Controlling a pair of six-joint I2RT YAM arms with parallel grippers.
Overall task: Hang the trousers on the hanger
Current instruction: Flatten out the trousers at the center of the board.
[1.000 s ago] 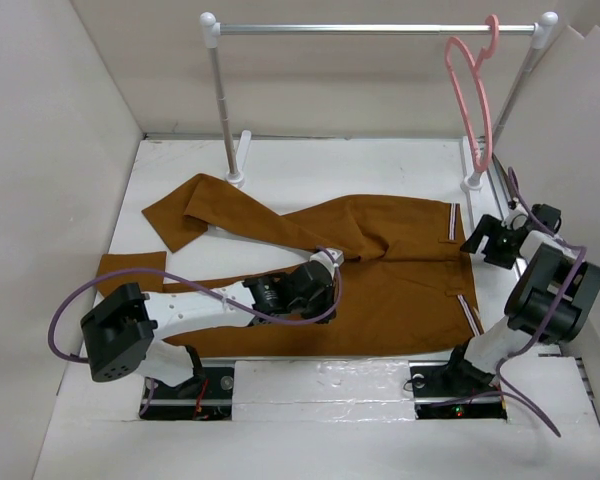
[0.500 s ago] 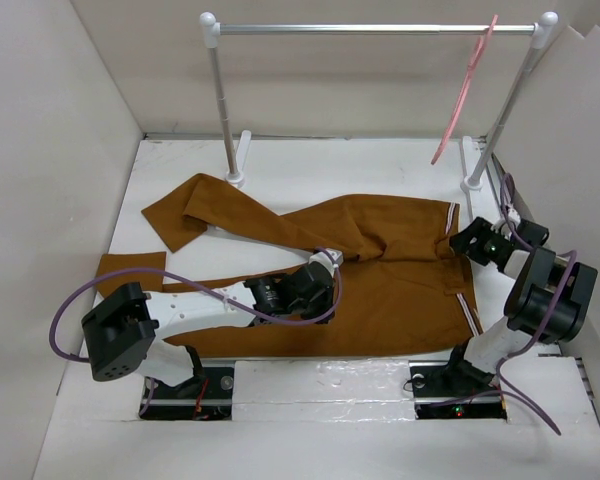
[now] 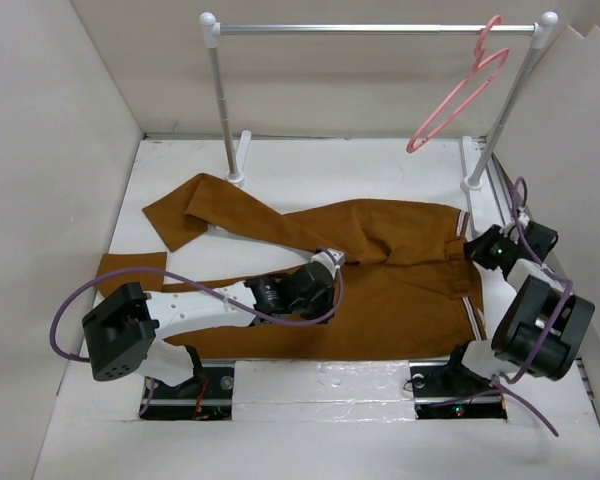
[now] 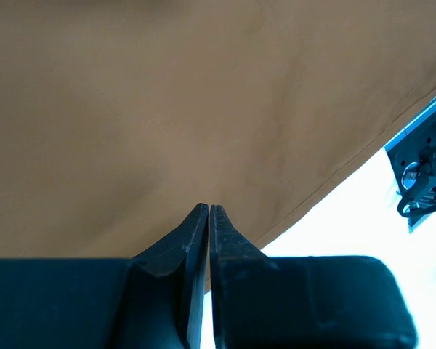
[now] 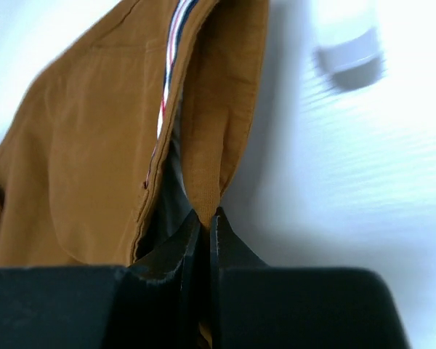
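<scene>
The rust-brown trousers (image 3: 380, 290) lie flat across the white table, legs to the left and waistband to the right. My right gripper (image 3: 470, 247) is at the waistband edge. In the right wrist view it (image 5: 206, 213) is shut on a fold of the brown cloth (image 5: 203, 145) beside the striped lining (image 5: 171, 80). My left gripper (image 3: 325, 262) hovers above the middle of the trousers. In the left wrist view it (image 4: 207, 209) is shut, tips above the cloth (image 4: 167, 94), with no cloth showing between them. The pink hanger (image 3: 450, 105) hangs tilted from the rail's right end.
The silver clothes rail (image 3: 380, 29) spans the back on two posts with white feet (image 3: 235, 178) (image 3: 473, 182). One trouser leg is folded over at the far left (image 3: 180, 215). White walls close in on the left and right sides.
My right gripper has moved in to the waistband and shut on it, shifting that edge slightly. The hanger has swung on the rail. The left arm has stayed put.
</scene>
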